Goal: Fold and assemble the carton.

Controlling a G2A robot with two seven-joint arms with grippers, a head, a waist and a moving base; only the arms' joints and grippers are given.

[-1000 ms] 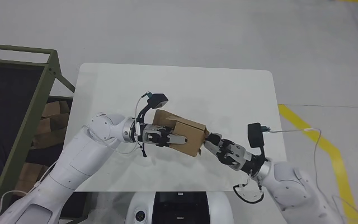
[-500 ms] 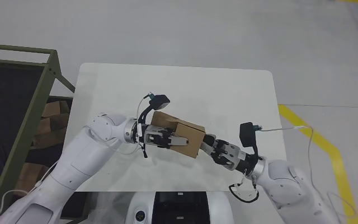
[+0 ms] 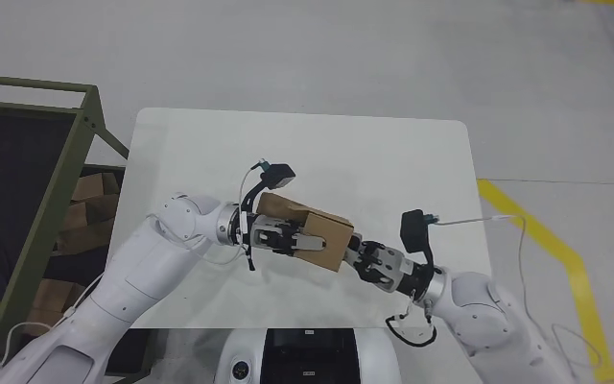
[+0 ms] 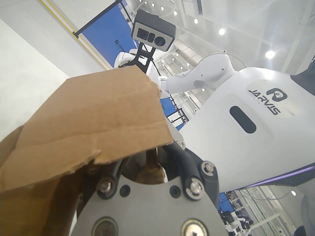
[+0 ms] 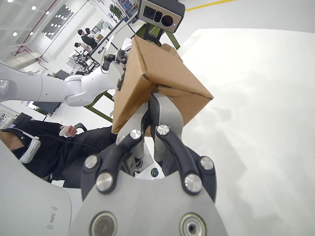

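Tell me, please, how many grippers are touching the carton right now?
2. The left gripper is against one end of the carton; the right gripper pinches the opposite end.

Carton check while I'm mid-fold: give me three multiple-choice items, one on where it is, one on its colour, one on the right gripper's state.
1. Where is the carton relative to the table?
A. Flat at its far edge
B. Between the left gripper and the right gripper, over its near half
C. Hanging past its side

2. What colour is the carton?
A. White
B. Blue
C. Brown

3. What is the right gripper's state?
A. Shut on the carton's edge
B. Open, clear of the carton
C. Shut on a cable

Answers:
1 B, since the top view shows a gripper at each end of it.
2 C, since it is plain brown cardboard in every view.
3 A, since the right wrist view shows its fingers pinched on a cardboard edge.
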